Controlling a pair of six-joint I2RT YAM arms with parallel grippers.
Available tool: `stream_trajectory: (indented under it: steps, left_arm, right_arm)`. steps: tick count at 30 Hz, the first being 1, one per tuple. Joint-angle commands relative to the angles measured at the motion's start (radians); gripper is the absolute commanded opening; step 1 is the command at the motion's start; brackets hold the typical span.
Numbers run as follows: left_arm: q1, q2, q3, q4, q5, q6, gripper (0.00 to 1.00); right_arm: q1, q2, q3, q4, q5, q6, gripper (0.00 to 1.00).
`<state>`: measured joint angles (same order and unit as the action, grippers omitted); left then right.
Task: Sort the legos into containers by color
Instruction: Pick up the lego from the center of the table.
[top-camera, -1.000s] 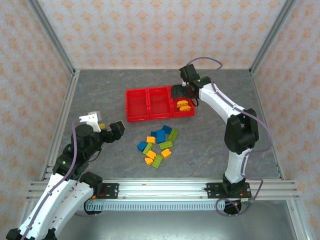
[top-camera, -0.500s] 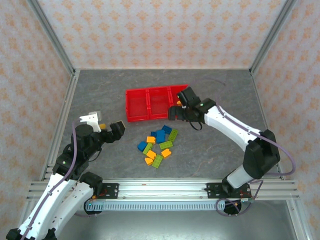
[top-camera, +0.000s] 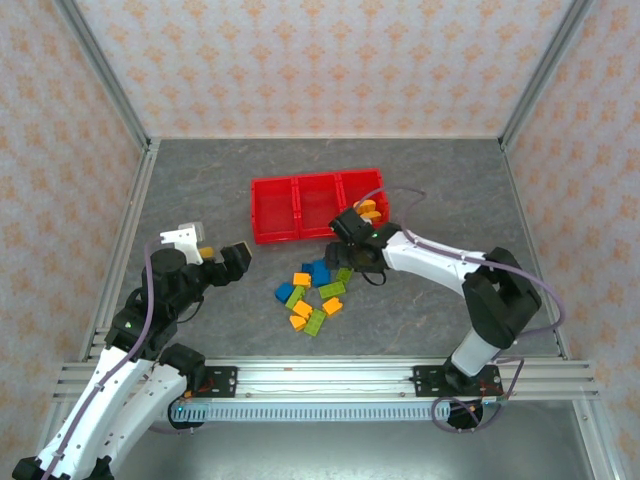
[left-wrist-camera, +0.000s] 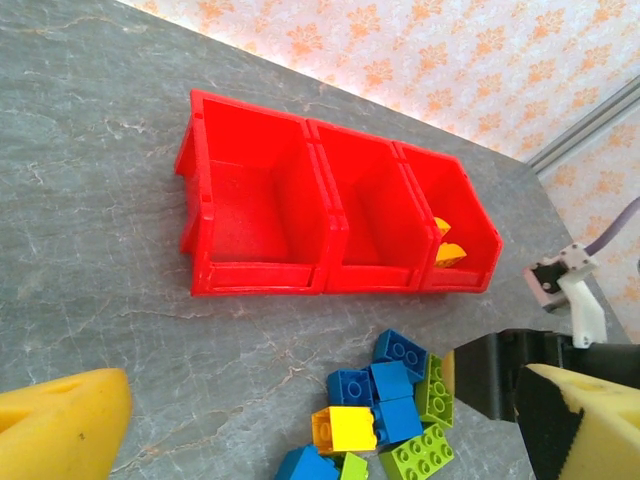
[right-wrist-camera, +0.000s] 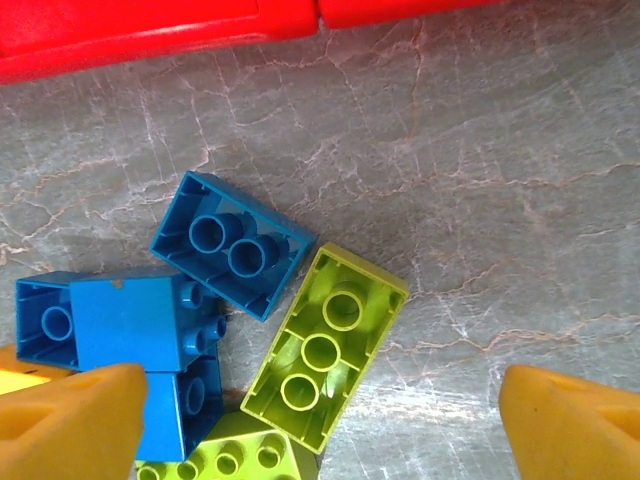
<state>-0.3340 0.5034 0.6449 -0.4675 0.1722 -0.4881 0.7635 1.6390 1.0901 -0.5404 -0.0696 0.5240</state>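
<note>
The small studded plastic legos (top-camera: 315, 290) in blue, lime green and orange-yellow lie in a loose heap on the grey marbled worktop (top-camera: 200, 180), just in front of the three bright red open plastic containers (top-camera: 300, 210) that are joined in one row. Some orange-yellow bricks (left-wrist-camera: 447, 250) already lie in the container at the right end of the row.

Your right tool (top-camera: 342, 262) hangs over the far side of the heap, near the front wall of the containers. In the right wrist view its foam pads (right-wrist-camera: 70, 420) stand wide apart and hold nothing. Between them lies a long lime-green brick (right-wrist-camera: 325, 345), set diagonally, and a blue brick (right-wrist-camera: 232, 243) touches its corner. Your left tool (top-camera: 215, 252) waits well apart on the left, its pads also spread and holding nothing.

I think the next step is to pick one brick, and here is the danger. The bricks touch each other, so if you close now the left pad may catch the blue bricks together with the green one, and two colours would go into one container. Because the green brick lies diagonally, it may also turn or slip out when the pads press it. Please also mind the container wall: a careless lift could push the row.
</note>
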Motion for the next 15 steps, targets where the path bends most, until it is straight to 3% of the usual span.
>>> stream_trajectory:
  steps: [1,15]
  left_arm:
    - [-0.008,-0.018,-0.013,0.036,0.015,0.023,0.99]
    - [-0.008,-0.016,-0.012,0.038,0.023,0.025,0.99]
  right_arm:
    - [0.007,0.021,0.015,0.008,0.071,0.025,0.87]
    - [0.014,0.118,0.018,0.017,0.107,0.021,0.79]
